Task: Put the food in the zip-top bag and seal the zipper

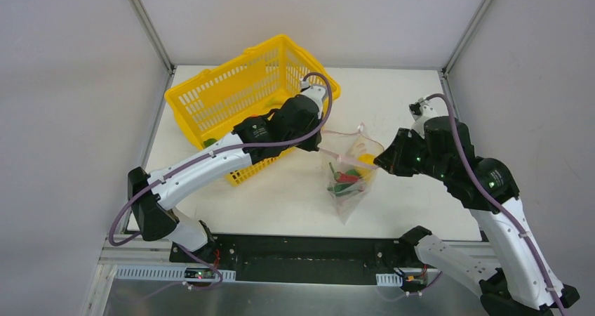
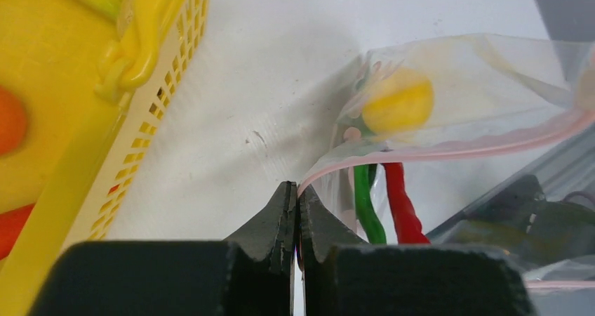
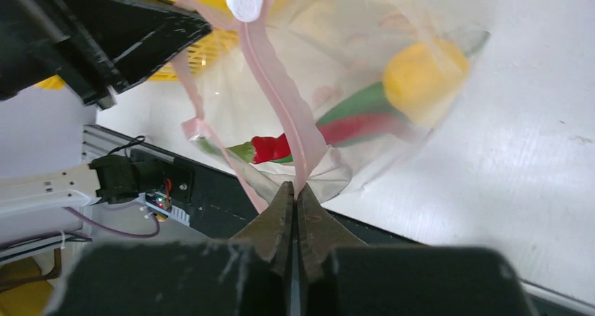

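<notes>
The zip-top bag [image 1: 349, 182] hangs above the table, held up between both grippers. Inside it are a yellow lemon [image 2: 397, 103], a green pepper [image 2: 365, 205] and a red chili [image 2: 401, 205]. My left gripper [image 2: 297, 189] is shut on the left side of the bag's rim, between the ends of the pink zipper [image 2: 463, 147]. My right gripper [image 3: 295, 188] is shut on the opposite side of the rim, also between the zipper's ends. A white slider [image 3: 244, 1] sits on the strip between the two grippers. The bag's mouth looks partly open.
The yellow basket [image 1: 231, 98] lies at the back left, close behind the left arm, with an orange fruit [image 2: 10, 119] and a red piece [image 2: 10, 226] still in it. The table's black front rail [image 1: 309, 249] is just below the bag.
</notes>
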